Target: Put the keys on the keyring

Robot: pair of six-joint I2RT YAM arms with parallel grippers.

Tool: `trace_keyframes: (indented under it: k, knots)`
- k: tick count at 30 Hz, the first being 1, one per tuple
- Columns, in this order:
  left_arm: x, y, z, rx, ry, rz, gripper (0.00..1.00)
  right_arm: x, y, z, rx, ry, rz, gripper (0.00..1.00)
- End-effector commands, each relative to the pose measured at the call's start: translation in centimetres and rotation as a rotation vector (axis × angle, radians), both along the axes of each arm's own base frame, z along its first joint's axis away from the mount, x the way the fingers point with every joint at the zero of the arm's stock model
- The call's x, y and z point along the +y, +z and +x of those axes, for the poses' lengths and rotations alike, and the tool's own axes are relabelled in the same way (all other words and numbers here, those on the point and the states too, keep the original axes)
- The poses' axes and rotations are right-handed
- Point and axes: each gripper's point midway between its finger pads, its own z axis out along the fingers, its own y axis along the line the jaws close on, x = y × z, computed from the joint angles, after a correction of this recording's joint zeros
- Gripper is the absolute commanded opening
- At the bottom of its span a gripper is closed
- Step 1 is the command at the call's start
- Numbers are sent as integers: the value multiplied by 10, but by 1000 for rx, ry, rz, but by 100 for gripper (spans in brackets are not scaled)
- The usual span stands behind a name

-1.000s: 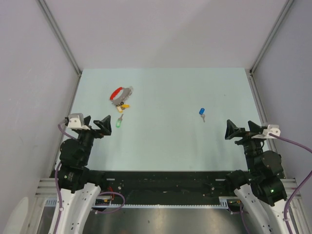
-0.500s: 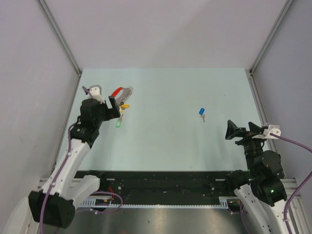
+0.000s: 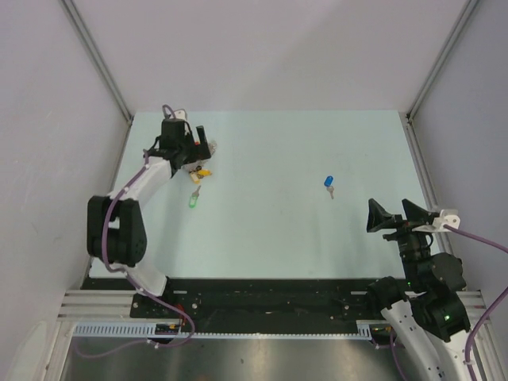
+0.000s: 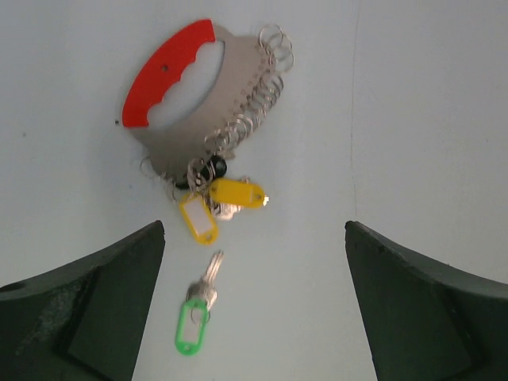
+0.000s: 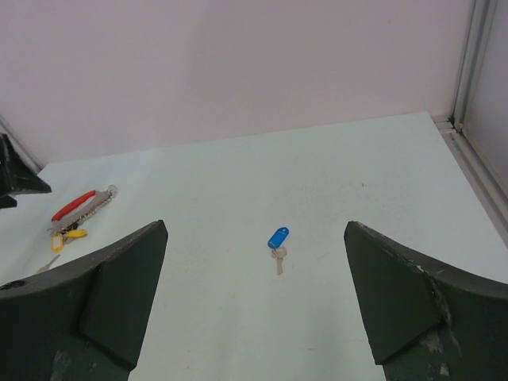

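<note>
The keyring (image 4: 208, 119) lies at the far left of the table, a grey metal body with a curved red piece (image 4: 163, 75), a row of small rings and two yellow tags (image 4: 236, 193). My left gripper (image 3: 193, 151) hovers right over it, open and empty (image 4: 254, 317). The green key (image 3: 193, 200) lies just near of the bunch, also in the left wrist view (image 4: 194, 317). The blue key (image 3: 328, 182) lies alone right of centre, ahead of my right gripper (image 3: 394, 214), which is open and empty (image 5: 254, 317). The right wrist view shows the blue key (image 5: 277, 238) and the keyring (image 5: 79, 208).
Pale walls with metal corner posts (image 3: 95, 59) close in the table on three sides. The table's right edge has a rail (image 5: 468, 159). The left arm (image 3: 119, 214) reaches along the left side of the table.
My left arm has stretched forward from near its base to above the keyring, jaws still open. The right arm has barely moved. The keys and keyring lie where they were.
</note>
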Motion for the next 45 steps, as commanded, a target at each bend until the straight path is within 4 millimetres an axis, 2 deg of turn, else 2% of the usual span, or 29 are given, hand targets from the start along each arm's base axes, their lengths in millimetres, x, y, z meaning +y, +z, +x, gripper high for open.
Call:
trace_keyframes:
  k: [1, 2, 4, 5, 8, 9, 11, 12, 13, 14, 15, 17, 23, 27, 30, 33, 35, 36, 37, 39, 40, 41, 42, 43, 44, 45]
  knots:
    - [-1, 19, 51, -73, -26, -4, 100, 5, 11, -5, -37, 40, 8, 100]
    - [2, 0, 58, -37, -18, 0, 100, 6, 11, -6, -39, 45, 10, 100]
    - [5, 1, 73, -39, -4, -7, 100, 9, 10, -6, -35, 58, 5, 100]
    - [7, -19, 79, 3, 5, -12, 100, 9, 10, -6, -37, 64, 5, 100]
    - [10, -25, 93, 21, 28, -47, 100, 11, 10, -7, -35, 73, 2, 100]
    - [9, -38, 96, 43, 32, -59, 100, 11, 10, -7, -34, 73, 0, 100]
    - [10, -39, 105, 42, 36, -61, 100, 12, 9, -6, -31, 74, -1, 100]
    - [10, -54, 106, 73, 34, -54, 100, 12, 10, -7, -34, 77, 1, 100]
    - [10, -50, 113, 64, 30, -50, 100, 12, 10, -7, -34, 78, -2, 100]
    - [8, -56, 114, 82, 19, -55, 100, 12, 9, -7, -32, 78, -3, 100]
    - [7, -72, 112, 125, 11, -60, 100, 13, 9, -6, -30, 82, -2, 100]
    - [4, -76, 117, 141, 3, -76, 100, 13, 9, -6, -29, 83, -5, 100]
    - [-11, -101, 108, 220, -20, -143, 100, 13, 7, -5, -22, 78, -8, 100]
    - [-23, -110, 97, 272, -56, -157, 100, 14, 7, -5, -22, 83, -9, 100]
    - [-45, -117, 86, 318, -116, -182, 100, 14, 7, -5, -23, 84, -7, 100]
    - [-71, -114, 76, 329, -178, -181, 100, 14, 8, -6, -27, 87, -8, 100]
    - [-96, -116, 65, 342, -230, -178, 100, 14, 9, -6, -31, 89, -5, 99]
    - [-108, -110, 60, 338, -261, -193, 100, 14, 10, -6, -33, 89, -3, 99]
    - [-125, -113, 49, 354, -297, -193, 100, 14, 10, -7, -34, 90, -4, 99]
    - [-147, -105, 39, 343, -349, -196, 100, 15, 10, -7, -34, 92, -6, 99]
    - [-164, -109, 23, 362, -389, -189, 100, 15, 10, -7, -34, 92, -6, 99]
    - [-174, -110, 17, 358, -410, -187, 100, 15, 9, -6, -33, 93, -6, 99]
    - [-181, -117, 3, 382, -432, -183, 100, 15, 10, -7, -34, 93, -6, 99]
    - [-197, -114, -11, 382, -474, -181, 100, 15, 10, -6, -34, 94, -7, 99]
    - [-206, -115, -19, 382, -490, -183, 100, 16, 10, -7, -36, 97, -9, 99]
    - [-209, -127, -37, 417, -504, -177, 100, 17, 10, -6, -35, 100, -10, 98]
